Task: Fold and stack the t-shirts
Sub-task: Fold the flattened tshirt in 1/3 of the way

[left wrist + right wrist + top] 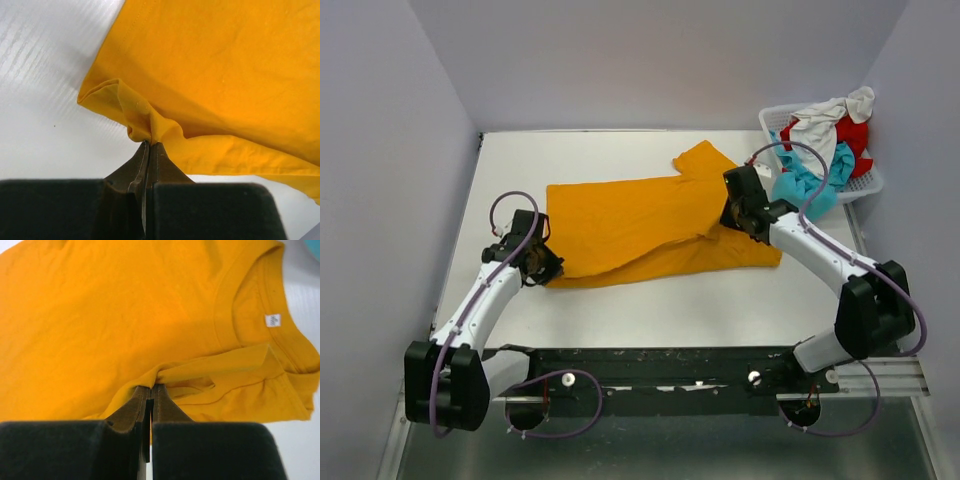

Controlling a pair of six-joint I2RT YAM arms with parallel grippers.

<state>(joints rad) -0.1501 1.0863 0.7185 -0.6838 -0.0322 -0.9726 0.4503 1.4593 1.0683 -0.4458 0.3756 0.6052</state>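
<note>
The mustard-orange t-shirt [640, 225] lies spread across the middle of the table, its near edge partly doubled over. My left gripper [545, 265] is shut on the shirt's near left corner; the left wrist view shows the cloth [210, 75] bunched at my closed fingertips [150, 143]. My right gripper [732, 215] is shut on the shirt's right side near the collar; the right wrist view shows a pinched fold of cloth [125, 330] at my fingertips [151, 386], with the collar and its white tag [272, 320] beyond. Turquoise [805, 185], red [855, 130] and white [825, 118] t-shirts are heaped in the basket.
A white plastic lattice basket [865, 185] stands at the table's far right corner, close behind my right arm. Grey walls close in the table on the left, back and right. Bare white tabletop [670, 300] lies between the shirt and the arm bases.
</note>
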